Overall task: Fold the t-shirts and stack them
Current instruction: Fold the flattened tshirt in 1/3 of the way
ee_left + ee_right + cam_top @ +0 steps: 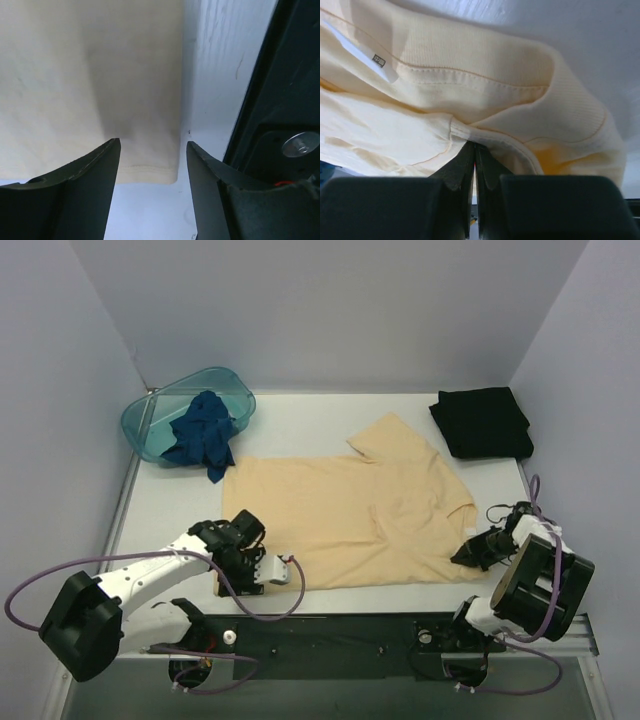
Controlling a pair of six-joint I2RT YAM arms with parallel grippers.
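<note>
The pale yellow-tan t-shirt (90,90) runs off the top and left edges of the left wrist view; print on its collar label (362,52) is too small to read; a fold hides where the right gripper (474,147) pinches it; folds in the black t-shirt (483,422) are too dark to make out.

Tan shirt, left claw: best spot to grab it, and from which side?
On the tan shirt, take the near-left hem corner, from above at the near edge. It lies flat, table showing past two sides, under the open left claw, so a downward pinch should catch it. The right claw pinches near the collar.
</note>
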